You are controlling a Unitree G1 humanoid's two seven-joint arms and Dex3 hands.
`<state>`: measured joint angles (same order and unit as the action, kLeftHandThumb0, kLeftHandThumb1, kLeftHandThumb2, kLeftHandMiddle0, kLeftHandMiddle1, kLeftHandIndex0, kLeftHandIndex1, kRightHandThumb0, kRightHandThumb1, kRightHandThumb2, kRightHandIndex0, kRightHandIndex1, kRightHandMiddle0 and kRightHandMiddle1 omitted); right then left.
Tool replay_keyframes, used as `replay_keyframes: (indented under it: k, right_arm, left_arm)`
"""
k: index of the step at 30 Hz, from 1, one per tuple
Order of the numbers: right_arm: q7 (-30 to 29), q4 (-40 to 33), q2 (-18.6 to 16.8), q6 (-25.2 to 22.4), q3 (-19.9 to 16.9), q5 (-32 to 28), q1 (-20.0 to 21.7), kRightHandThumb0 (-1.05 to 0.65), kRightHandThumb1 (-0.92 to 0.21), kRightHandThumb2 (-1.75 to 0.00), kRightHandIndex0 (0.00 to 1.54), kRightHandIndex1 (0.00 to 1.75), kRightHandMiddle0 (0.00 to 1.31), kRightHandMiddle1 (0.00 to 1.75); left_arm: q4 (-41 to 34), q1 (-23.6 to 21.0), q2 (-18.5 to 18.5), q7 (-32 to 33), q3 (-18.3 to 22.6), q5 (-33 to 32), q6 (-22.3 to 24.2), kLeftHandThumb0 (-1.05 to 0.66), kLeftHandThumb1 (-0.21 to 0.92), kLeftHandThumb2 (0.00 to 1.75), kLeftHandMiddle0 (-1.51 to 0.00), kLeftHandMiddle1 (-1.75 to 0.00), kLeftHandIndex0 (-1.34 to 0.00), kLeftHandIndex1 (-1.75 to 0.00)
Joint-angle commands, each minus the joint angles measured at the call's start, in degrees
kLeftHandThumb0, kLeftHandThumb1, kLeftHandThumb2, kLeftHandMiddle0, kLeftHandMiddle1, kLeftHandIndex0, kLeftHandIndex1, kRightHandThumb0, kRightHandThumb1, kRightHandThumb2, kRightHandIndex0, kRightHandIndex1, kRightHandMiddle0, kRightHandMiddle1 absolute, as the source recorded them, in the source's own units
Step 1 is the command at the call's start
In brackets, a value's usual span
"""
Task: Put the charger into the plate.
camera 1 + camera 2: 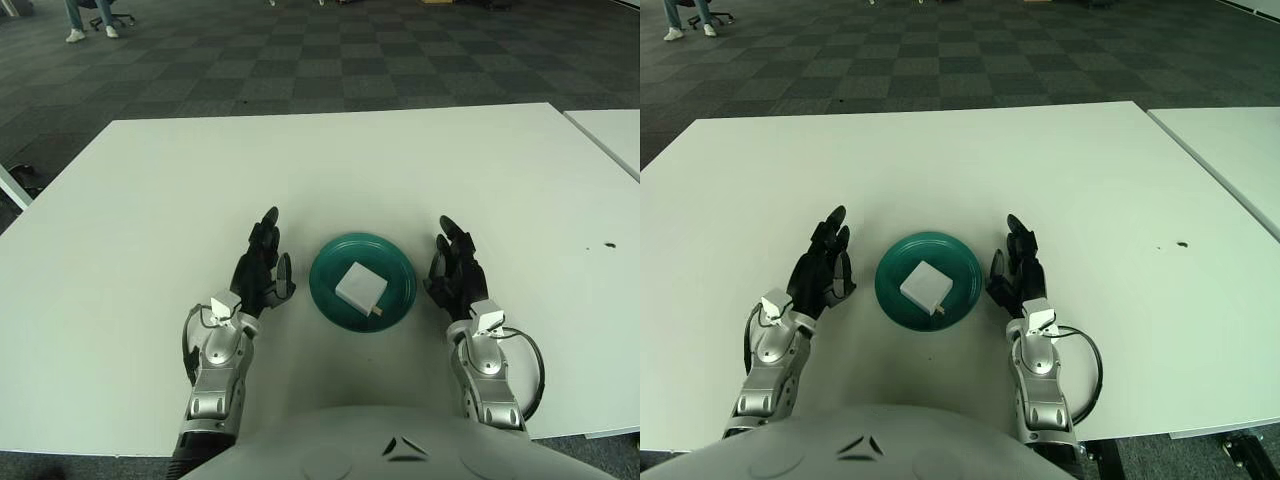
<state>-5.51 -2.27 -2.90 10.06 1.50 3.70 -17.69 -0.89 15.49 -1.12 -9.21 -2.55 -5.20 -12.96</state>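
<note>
A white square charger (pixel 360 289) lies inside the round teal plate (pixel 330 272) near the table's front middle. My left hand (pixel 262 262) shows just left of the plate, fingers spread and holding nothing. My right hand (pixel 455 268) shows just right of the plate, fingers spread and holding nothing. Neither hand touches the plate or the charger.
The white table (pixel 330 170) stretches far behind and to both sides of the plate. A second white table (pixel 612 135) stands at the right with a narrow gap between. A small dark speck (pixel 609 245) is at the table's right. Carpeted floor lies beyond.
</note>
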Motion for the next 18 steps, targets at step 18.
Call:
replay_keyframes:
  k: [18]
  right_arm:
    - [0.0, 2.37, 0.51, -2.17, -0.53, -0.15, -2.66, -0.85, -0.92, -0.9, 0.13, 0.0, 0.0, 0.4]
  left_arm:
    - [11.65, -1.12, -0.95, -0.02, 0.18, -0.33, -7.23, -1.0, 0.92, 1.06, 0.0, 0.0, 0.0, -0.13]
